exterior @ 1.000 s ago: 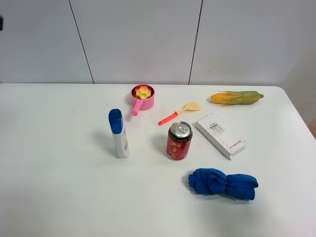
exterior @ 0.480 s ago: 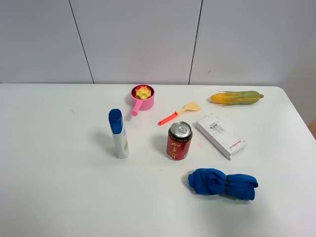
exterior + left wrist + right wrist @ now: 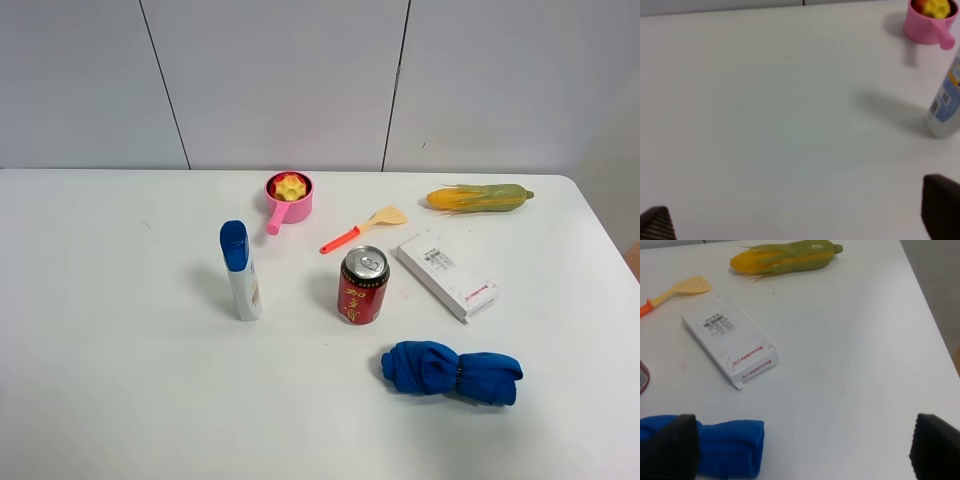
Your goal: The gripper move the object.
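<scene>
The object, a small bumpy red and yellow ball (image 3: 290, 186), sits inside a pink toy pot (image 3: 304, 205) at the back middle of the table. It also shows in the left wrist view (image 3: 935, 7), in the pot (image 3: 922, 29), far from my left gripper (image 3: 800, 220). That gripper is open and empty over bare table, with only its black fingertips (image 3: 941, 205) showing. My right gripper (image 3: 802, 447) is open and empty, next to a blue cloth (image 3: 727, 447). Neither arm shows in the exterior high view.
A white bottle with a blue cap (image 3: 240, 272) and a red soda can (image 3: 363, 286) stand mid-table. An orange-handled spatula (image 3: 362, 230), a white box (image 3: 447, 274), a corn cob (image 3: 478, 197) and the blue cloth (image 3: 450, 371) lie to the right.
</scene>
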